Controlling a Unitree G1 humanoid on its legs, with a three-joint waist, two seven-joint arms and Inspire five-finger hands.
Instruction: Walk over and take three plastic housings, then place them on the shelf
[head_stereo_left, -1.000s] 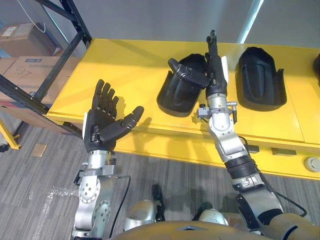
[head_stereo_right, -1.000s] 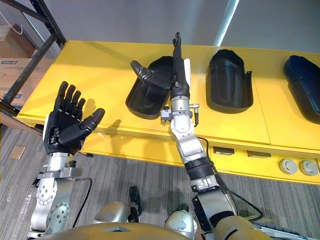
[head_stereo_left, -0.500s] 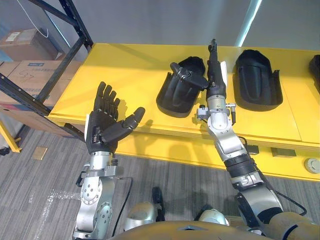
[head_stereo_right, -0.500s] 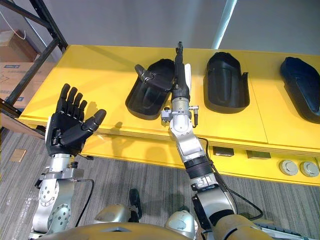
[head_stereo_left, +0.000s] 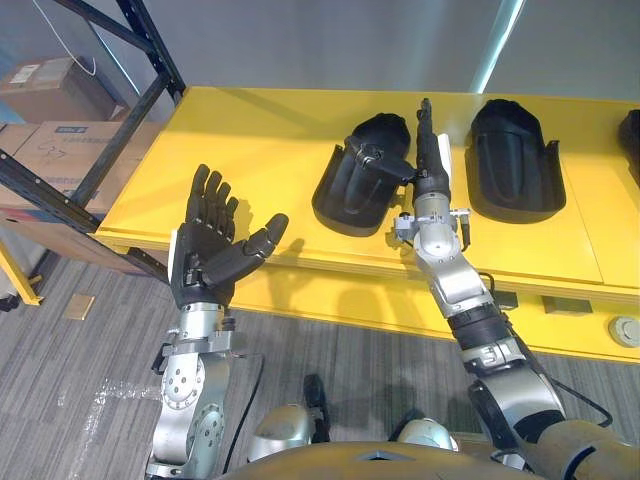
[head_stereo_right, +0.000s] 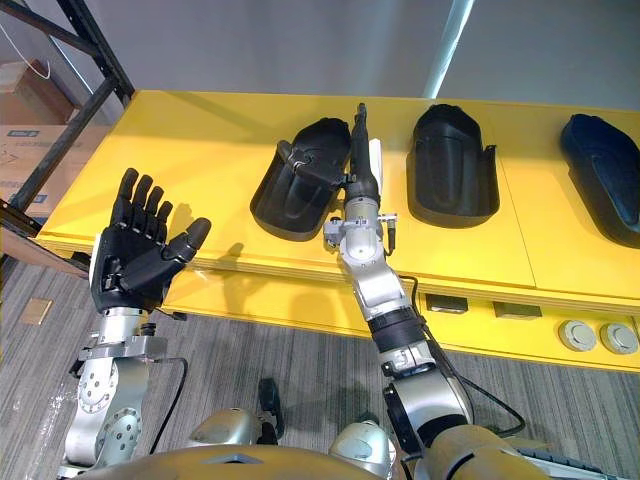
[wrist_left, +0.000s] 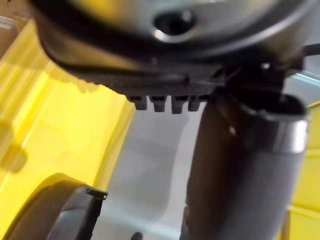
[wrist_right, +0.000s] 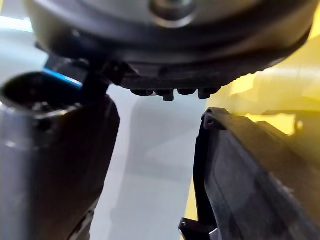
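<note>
3 black plastic housings lie well apart in a row on the yellow surface (head_stereo_left: 250, 150). The nearest housing (head_stereo_left: 350, 185) has the right robot hand (head_stereo_left: 430, 165) at its right side, the second housing (head_stereo_left: 515, 160) lies just beyond that hand, and the third housing (head_stereo_right: 605, 175) is at the far right.

The right robot hand's fingers are straight along the nearest housing's edge and its thumb (head_stereo_left: 385, 160) reaches over the rim. The right wrist view shows a gap between thumb and housing, so it seems not yet clamped. The left robot hand (head_stereo_left: 205, 250) is held palm inward in front of the surface, spread wide and empty.

The walk looks done, but 0 housings are lifted. All 3 pickups and the carry to the shelf (head_stereo_left: 155, 45) on the left remain.
</note>
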